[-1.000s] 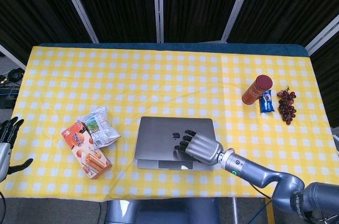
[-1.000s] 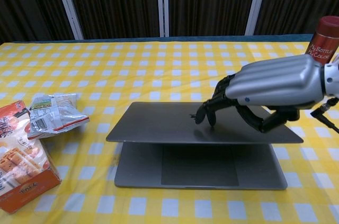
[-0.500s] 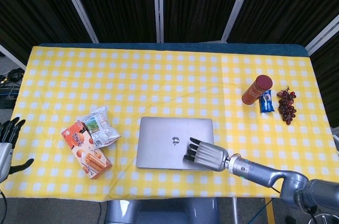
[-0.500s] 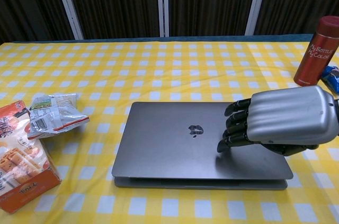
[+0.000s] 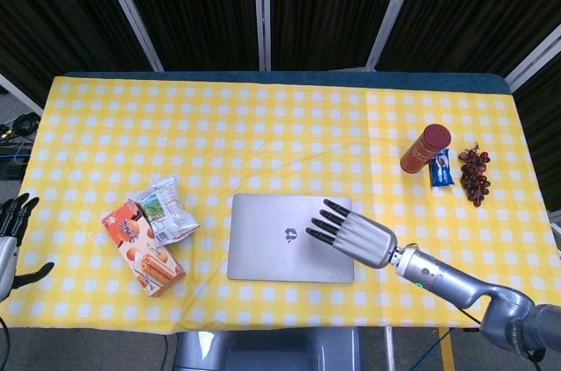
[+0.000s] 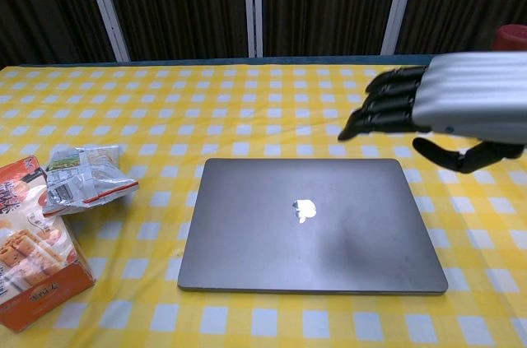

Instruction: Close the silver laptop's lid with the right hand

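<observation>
The silver laptop (image 5: pixel 289 249) (image 6: pixel 309 225) lies flat on the checked cloth with its lid fully down and the logo facing up. My right hand (image 5: pixel 356 235) (image 6: pixel 453 105) hovers above the laptop's right side, fingers stretched out flat and apart, holding nothing; in the chest view it is clearly lifted off the lid. My left hand (image 5: pixel 10 229) shows at the far left edge of the head view, off the table, fingers spread and empty.
An orange snack box (image 5: pixel 142 248) (image 6: pixel 33 245) and a foil snack bag (image 5: pixel 162 210) (image 6: pixel 82 177) lie left of the laptop. A red bottle (image 5: pixel 425 148), a blue packet (image 5: pixel 440 167) and dark grapes (image 5: pixel 474 173) stand at the back right.
The lid went from partly raised to fully shut under my right hand's push. My right hand has since lifted off the lid and risen above it.
</observation>
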Robot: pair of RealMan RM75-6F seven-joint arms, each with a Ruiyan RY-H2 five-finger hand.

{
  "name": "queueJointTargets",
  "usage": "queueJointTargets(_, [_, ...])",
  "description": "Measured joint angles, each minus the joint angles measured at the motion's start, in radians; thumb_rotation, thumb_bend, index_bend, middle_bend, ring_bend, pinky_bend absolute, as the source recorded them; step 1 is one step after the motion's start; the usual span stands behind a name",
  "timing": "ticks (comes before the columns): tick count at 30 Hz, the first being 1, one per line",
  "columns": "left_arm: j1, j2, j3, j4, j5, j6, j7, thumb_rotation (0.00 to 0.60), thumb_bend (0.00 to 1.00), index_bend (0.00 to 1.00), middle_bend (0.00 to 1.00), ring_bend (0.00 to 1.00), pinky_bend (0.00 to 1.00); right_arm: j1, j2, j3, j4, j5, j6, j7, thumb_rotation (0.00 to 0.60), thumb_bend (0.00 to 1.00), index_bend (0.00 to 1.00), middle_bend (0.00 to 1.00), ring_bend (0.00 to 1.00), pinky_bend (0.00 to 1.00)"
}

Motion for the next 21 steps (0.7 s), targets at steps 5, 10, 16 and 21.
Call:
queueJointTargets(5, [0.011,-0.001,0.001,-0.001,0.024,0.032,0.003,0.6,0.0,0.0,0.0,0.0,0.0,-0.151,0.034,0.03,-0.026,0.089,0.204,-0.005,0.6,0.0,0.0,0.0,0.0,0.0])
queueJointTargets(10, [0.02,-0.002,0.003,0.008,0.061,0.063,-0.023,0.6,0.0,0.0,0.0,0.0,0.0,-0.311,0.05,0.043,-0.084,0.22,0.346,0.013,0.6,0.0,0.0,0.0,0.0,0.0])
queueJointTargets(16, [0.027,-0.001,0.008,0.028,0.085,0.079,-0.067,0.6,0.0,0.0,0.0,0.0,0.0,-0.438,0.031,0.045,-0.093,0.3,0.431,0.056,0.6,0.0,0.0,0.0,0.0,0.0])
queueJointTargets(21, [0.037,0.013,0.017,0.03,0.123,0.103,-0.111,0.6,0.0,0.0,0.0,0.0,0.0,-0.512,0.014,0.028,-0.069,0.32,0.457,0.048,0.6,0.0,0.0,0.0,0.0,0.0])
